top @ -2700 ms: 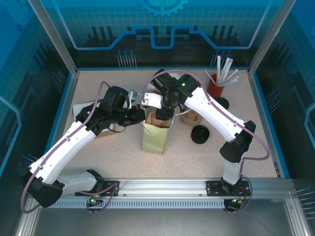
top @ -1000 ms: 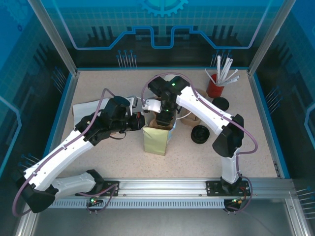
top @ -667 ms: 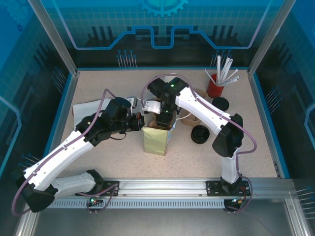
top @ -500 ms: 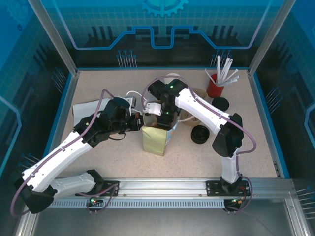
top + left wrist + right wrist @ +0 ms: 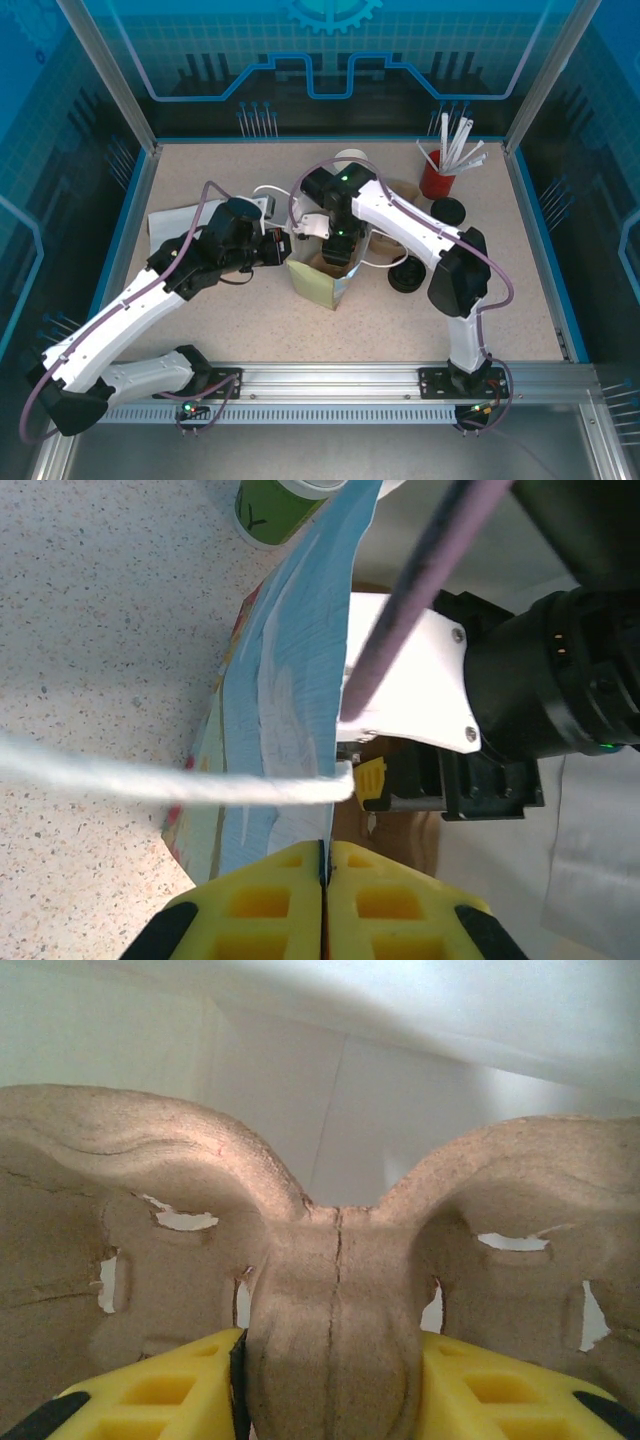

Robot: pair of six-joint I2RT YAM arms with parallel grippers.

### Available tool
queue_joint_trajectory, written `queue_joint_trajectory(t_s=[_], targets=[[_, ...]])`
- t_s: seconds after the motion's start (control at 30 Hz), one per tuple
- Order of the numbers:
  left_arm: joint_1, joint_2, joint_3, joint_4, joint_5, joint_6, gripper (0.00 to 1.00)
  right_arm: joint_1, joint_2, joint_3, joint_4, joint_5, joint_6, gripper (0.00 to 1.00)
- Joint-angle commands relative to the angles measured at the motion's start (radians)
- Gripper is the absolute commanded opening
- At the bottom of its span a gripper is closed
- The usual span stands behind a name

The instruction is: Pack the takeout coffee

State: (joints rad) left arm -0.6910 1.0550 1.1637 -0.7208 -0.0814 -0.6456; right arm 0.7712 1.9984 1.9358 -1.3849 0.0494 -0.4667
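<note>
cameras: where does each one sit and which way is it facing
top external: above and behind the bases, looking down at the table; left arm and right arm meet at the paper bag.
left wrist: on the left arm, looking along the left gripper, shut on the bag's edge; right arm beyond.
right wrist: on the right arm, looking into the bag; right gripper clamps a pulp carrier.
shared: top external and left wrist both show the bag.

No legible text, number or brand is showing. The green cup (image 5: 272, 505) is carrying a dark printed mark, too blurred to read. The paper bag (image 5: 285, 710) is displaying unreadable coloured print.
</note>
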Motion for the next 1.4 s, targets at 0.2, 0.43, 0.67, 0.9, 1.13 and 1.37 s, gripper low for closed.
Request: queue_joint_trajectory(t_s=[0.2, 0.43, 0.67, 0.9, 1.13, 1.37], targets=[[-0.002, 0.013, 0.11, -0.033, -0.019, -0.045, 0.11, -0.013, 0.067, 0.033, -0.027, 0.026, 0.042, 0.43], [-0.002, 0.009, 0.112, -0.043, -0.023, -0.064, 0.12, -0.009, 0.114, 0.03, -0.028, 0.025, 0.031, 0.43], [-0.003, 0.023, 0.133, -0.068, -0.046, -0.022, 0.12, 0.014, 0.129, -0.032, -0.008, 0.047, 0.002, 0.44], [-0.003, 0.022, 0.137, -0.074, -0.075, -0.009, 0.12, 0.025, 0.135, -0.061, 0.025, 0.038, 0.018, 0.5], [-0.003, 0.02, 0.12, -0.074, -0.075, -0.003, 0.11, 0.021, 0.075, 0.055, 0.03, -0.058, 0.042, 0.67], [-0.005, 0.007, 0.132, -0.09, -0.08, -0.012, 0.13, 0.005, 0.054, 0.148, -0.034, -0.063, 0.053, 0.74]])
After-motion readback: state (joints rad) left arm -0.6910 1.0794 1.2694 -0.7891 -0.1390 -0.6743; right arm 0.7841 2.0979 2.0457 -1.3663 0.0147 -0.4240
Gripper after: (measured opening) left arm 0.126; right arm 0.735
